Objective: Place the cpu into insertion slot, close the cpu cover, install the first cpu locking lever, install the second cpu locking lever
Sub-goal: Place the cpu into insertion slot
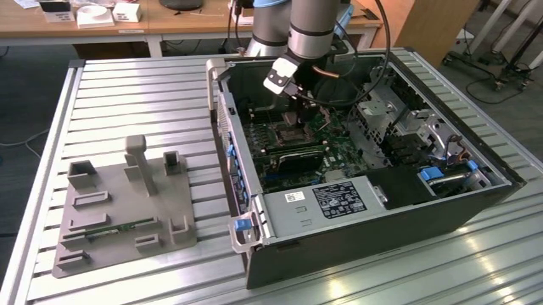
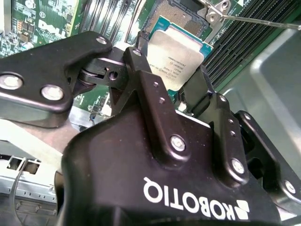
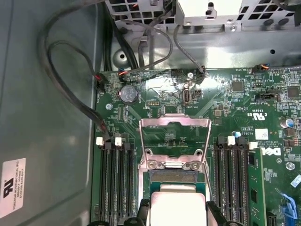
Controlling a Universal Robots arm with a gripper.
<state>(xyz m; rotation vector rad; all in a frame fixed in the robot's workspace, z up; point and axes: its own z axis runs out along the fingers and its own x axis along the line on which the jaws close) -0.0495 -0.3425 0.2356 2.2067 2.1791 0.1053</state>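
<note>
My gripper point(image 1: 293, 117) reaches down into the open computer case point(image 1: 475, 190) over the green board. In both wrist views it is shut on the cpu point(image 2: 176, 54), a flat square chip with a silvery top and green edge, pinched between the black fingertips point(image 3: 142, 209). The cpu point(image 3: 178, 205) hangs over part of the insertion slot point(image 3: 175, 176), whose dark far part still shows; I cannot tell whether they touch. The cpu cover point(image 3: 175, 122), a thin silvery frame, stands swung open beyond the slot. A thin metal lever point(image 2: 263, 21) juts out beside the slot point(image 2: 181, 12).
Long black memory slots point(image 3: 115, 183) flank the socket on both sides, one with a green module point(image 3: 256, 188). Black cables point(image 3: 70, 80) loop along the case wall. A metal drive cage point(image 1: 398, 121) rises at the exterior view's right. A grey fixture point(image 1: 119, 210) sits on the slatted table.
</note>
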